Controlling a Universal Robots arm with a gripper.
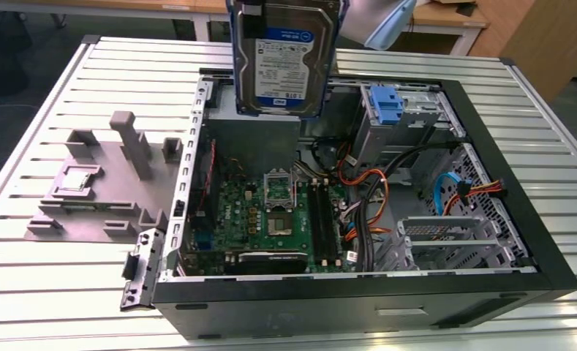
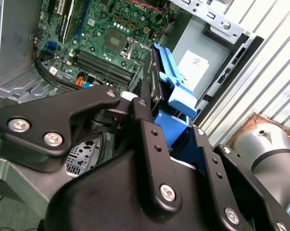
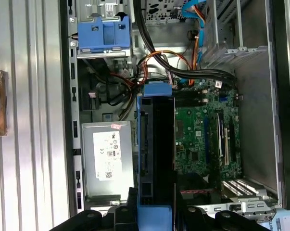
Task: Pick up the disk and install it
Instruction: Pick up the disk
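The disk (image 1: pixel 283 58), a silver-grey drive with a white-and-blue label in a blue plastic carrier, hangs upright in the air over the back of the open computer case (image 1: pixel 366 292). In the first wrist view I see the disk (image 3: pixel 157 154) edge-on, above the motherboard (image 3: pixel 207 139) and beside the power-supply box (image 3: pixel 106 159). My gripper (image 2: pixel 169 122) is shut on the disk (image 2: pixel 171 91), its black fingers (image 2: pixel 142 125) pressing the carrier's two sides. At the foot of the first wrist view, the gripper (image 3: pixel 154 211) clasps the carrier's end.
The case lies open on a slatted metal table (image 1: pixel 54 292). Inside are the motherboard (image 1: pixel 268 212), orange and black cables (image 1: pixel 371 197), a blue bracket (image 1: pixel 387 106) in the drive bay and a metal cage (image 1: pixel 449 238). A grey fixture (image 1: pixel 103 183) stands at the exterior view's left.
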